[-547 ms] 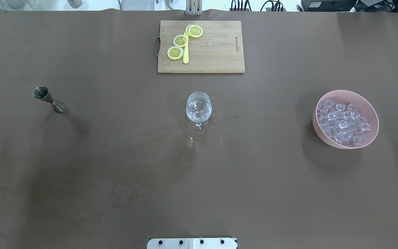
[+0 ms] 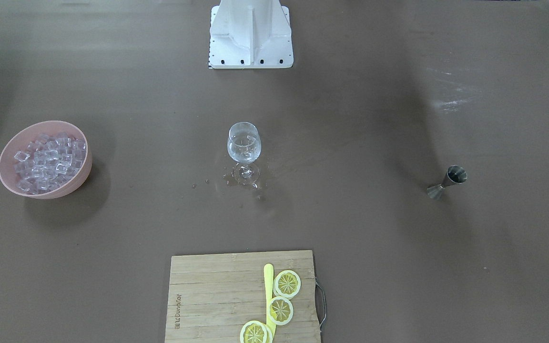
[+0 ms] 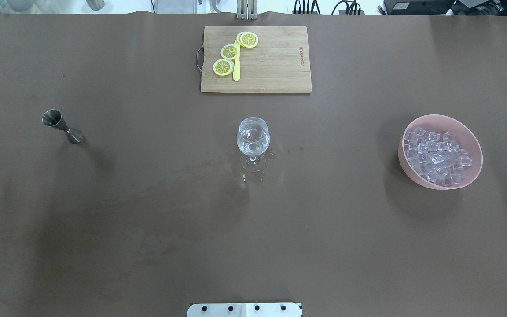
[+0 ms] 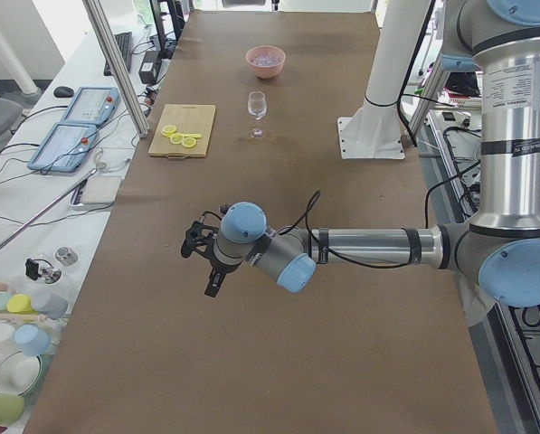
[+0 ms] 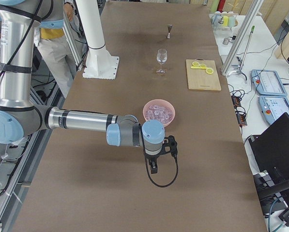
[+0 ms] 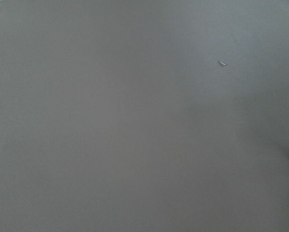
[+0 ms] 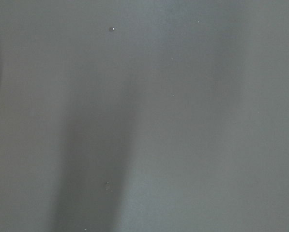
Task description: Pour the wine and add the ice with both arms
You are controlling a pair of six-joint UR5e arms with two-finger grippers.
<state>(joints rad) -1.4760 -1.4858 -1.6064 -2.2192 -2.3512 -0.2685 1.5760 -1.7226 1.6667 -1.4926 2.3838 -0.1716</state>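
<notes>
A clear stemmed glass (image 3: 253, 136) (image 2: 244, 143) stands mid-table with a little clear wine in its bowl; wet patches (image 3: 253, 174) lie round its foot. Ice cubes (image 3: 436, 154) (image 2: 48, 159) are heaped in a pink bowl (image 3: 473, 169). A steel jigger (image 3: 62, 126) (image 2: 448, 181) stands upright at the other end. Both arms are off the overhead and front views. My left gripper (image 4: 210, 285) hangs over bare table far from the glass. My right gripper (image 5: 153, 166) hangs just short of the pink bowl (image 5: 159, 104). Both are open.
A wooden cutting board (image 3: 275, 66) at the far edge carries lemon slices (image 3: 223, 67) and a yellow knife (image 3: 236, 70). The white pedestal base (image 2: 250, 33) stands on the robot's side. A person (image 5: 57, 38) stands beside the table. Both wrist views show only brown table.
</notes>
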